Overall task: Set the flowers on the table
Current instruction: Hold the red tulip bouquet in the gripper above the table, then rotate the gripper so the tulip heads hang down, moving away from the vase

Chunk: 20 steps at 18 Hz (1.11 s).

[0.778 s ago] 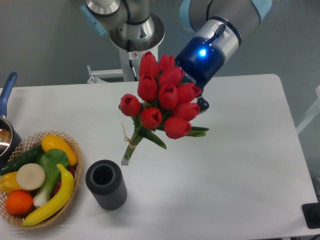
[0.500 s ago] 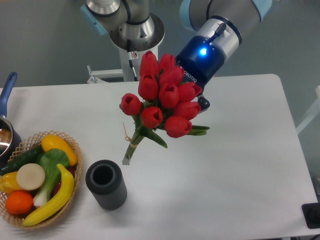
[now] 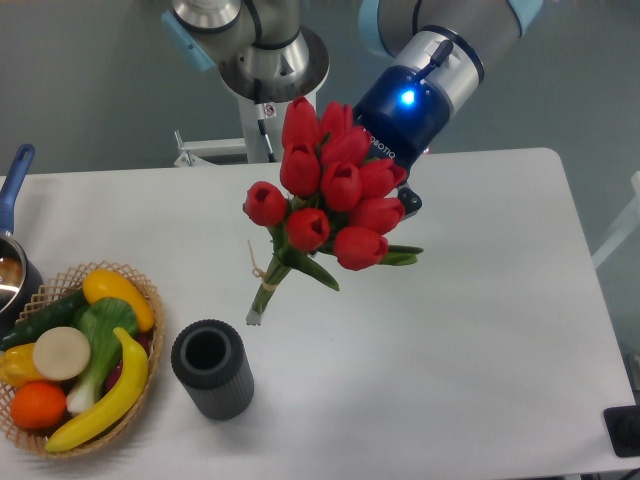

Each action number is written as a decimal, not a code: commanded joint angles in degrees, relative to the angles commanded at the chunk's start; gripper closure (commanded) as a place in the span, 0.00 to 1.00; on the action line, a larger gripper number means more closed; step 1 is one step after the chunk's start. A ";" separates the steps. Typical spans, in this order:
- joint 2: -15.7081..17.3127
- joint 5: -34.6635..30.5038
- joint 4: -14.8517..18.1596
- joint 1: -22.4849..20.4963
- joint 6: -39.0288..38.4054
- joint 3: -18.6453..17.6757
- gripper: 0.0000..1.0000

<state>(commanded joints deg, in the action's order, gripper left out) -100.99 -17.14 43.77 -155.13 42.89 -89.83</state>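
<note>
Red tulips take up the middle of my view: the flowers hang in the air over the table, blooms up against the gripper, stems slanting down and left of it. The blooms hide my fingers, so I cannot tell how far they are closed. A dark cup and a fruit basket sit lower left of it.

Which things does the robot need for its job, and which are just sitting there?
Needed: flowers, gripper, table.
Just sitting there: basket of fruit and vegetables, dark cup, pot.
</note>
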 joint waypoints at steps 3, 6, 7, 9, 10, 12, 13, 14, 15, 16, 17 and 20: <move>0.17 -8.31 0.00 0.00 0.09 0.18 0.61; 1.31 -16.68 0.26 0.26 -0.09 -0.52 0.61; 1.75 -18.53 0.26 0.26 -0.09 -1.05 0.61; 2.89 -23.26 0.35 0.26 -0.09 -1.32 0.61; 3.25 -26.60 0.61 0.26 0.00 -1.67 0.61; 3.69 -33.72 0.79 0.35 0.09 -3.51 0.61; 3.78 -36.88 0.70 0.44 0.26 -4.47 0.61; 3.78 -39.35 0.70 0.53 0.96 -5.26 0.61; 3.95 -41.64 0.70 0.53 2.27 -6.23 0.61; 4.56 -44.27 0.70 0.61 3.68 -7.20 0.61; 5.44 -46.99 0.70 0.61 4.21 -8.51 0.61; 6.50 -51.41 0.70 0.61 4.31 -12.20 0.61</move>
<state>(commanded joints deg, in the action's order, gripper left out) -94.48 -68.54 44.47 -154.51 47.20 -102.03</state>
